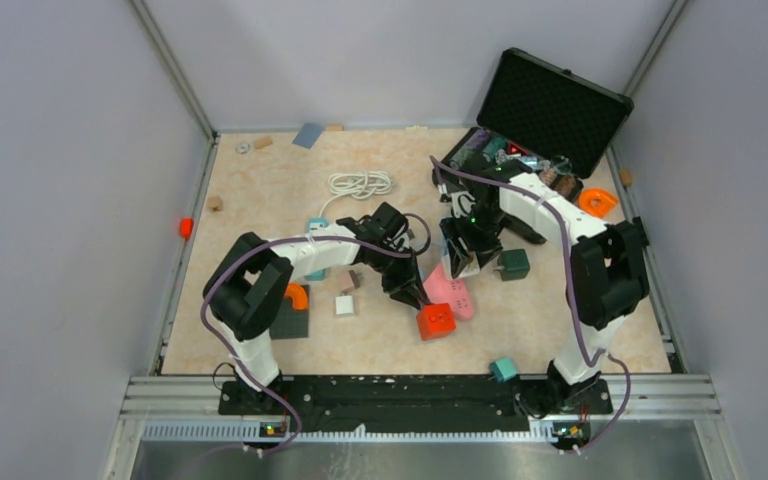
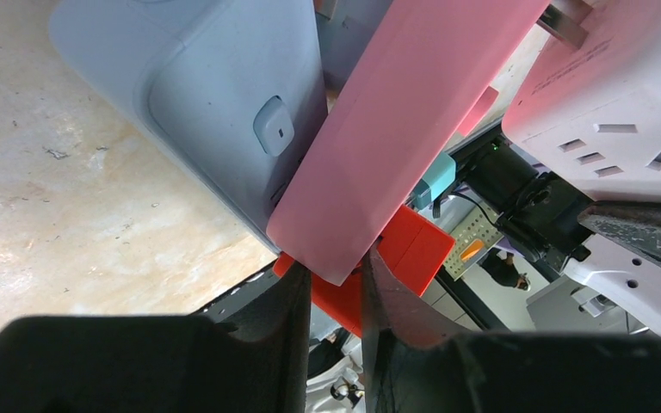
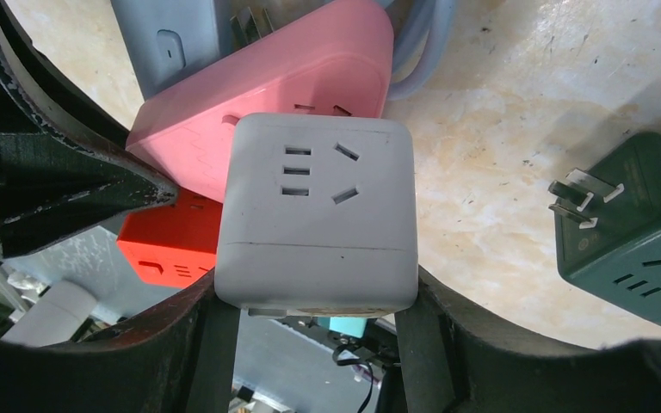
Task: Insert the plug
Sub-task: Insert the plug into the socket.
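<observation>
My left gripper [image 1: 412, 291] [image 2: 337, 272] is shut on the end of a pink power strip [image 1: 450, 291] [image 2: 413, 120], its fingers pinching the strip's narrow edge. My right gripper [image 1: 460, 257] [image 3: 318, 303] is shut on a white cube plug adapter [image 3: 318, 224] [image 2: 602, 112], held right beside the pink strip [image 3: 293, 95]. A metal prong [image 2: 564, 22] of the white cube shows next to the strip. A red cube socket [image 1: 436, 320] [image 2: 406, 256] [image 3: 168, 247] lies just beyond the strip's near end.
A dark green cube adapter [image 1: 511, 264] [image 3: 633, 237] with bare prongs lies right of my right gripper. A grey power strip [image 2: 215, 103] [image 3: 172, 43] lies against the pink one. An open black case [image 1: 550, 105] stands back right, a white cable coil [image 1: 360, 184] behind. A teal cube [image 1: 503, 369] sits near the front edge.
</observation>
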Controlling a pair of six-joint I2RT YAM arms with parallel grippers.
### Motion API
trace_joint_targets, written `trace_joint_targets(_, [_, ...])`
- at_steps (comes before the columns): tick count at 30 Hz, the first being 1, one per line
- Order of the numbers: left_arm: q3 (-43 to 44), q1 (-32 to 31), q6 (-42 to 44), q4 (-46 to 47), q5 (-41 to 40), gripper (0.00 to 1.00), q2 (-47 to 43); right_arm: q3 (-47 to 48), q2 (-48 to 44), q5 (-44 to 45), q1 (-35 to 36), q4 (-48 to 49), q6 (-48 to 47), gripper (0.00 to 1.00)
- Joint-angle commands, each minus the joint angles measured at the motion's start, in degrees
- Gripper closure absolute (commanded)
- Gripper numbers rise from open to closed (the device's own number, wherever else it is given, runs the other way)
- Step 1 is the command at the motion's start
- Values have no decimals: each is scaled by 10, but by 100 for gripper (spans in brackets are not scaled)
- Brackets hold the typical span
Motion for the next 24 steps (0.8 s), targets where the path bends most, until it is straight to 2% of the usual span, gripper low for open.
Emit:
trace_joint_targets(1, [-22,4,47,-19,-182,83,62,-55,84,66,37,140,-7,100])
trace_joint_targets(13, [-18,4,55,-19,-181,83,63,-55,135,26,38,157,-1,100])
trace_joint_targets(24, [-19,4,55,-18,-180,84,63,41,168,59,37,119,-19,100])
